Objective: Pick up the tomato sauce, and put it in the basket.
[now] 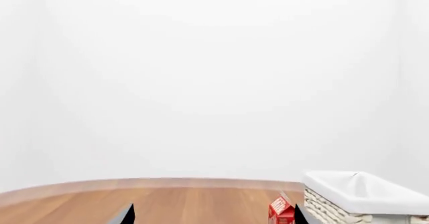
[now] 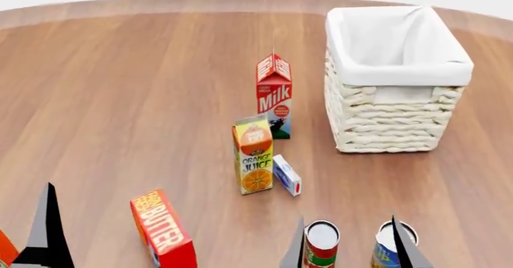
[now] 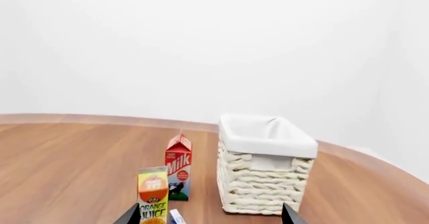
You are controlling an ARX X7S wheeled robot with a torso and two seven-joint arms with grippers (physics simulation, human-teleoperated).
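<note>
The tomato sauce can [image 2: 322, 244], with a red, green and white label and a silver top, stands upright at the near edge of the wooden table in the head view. It is out of sight in both wrist views. The cream wicker basket [image 2: 395, 109] with a white liner stands at the far right; it also shows in the right wrist view [image 3: 262, 176] and the left wrist view [image 1: 355, 196]. My right gripper [image 2: 350, 253] is open and empty, and its dark fingertips frame the two cans from nearer the camera. My left gripper [image 1: 213, 219] is open and empty at the near left.
A blue-and-yellow can [image 2: 386, 245] stands just right of the tomato sauce. A milk carton [image 2: 274, 95], an orange juice carton [image 2: 254, 155] and a small white box [image 2: 286, 175] stand between the cans and the basket. A butter box [image 2: 163, 229] stands at the near left.
</note>
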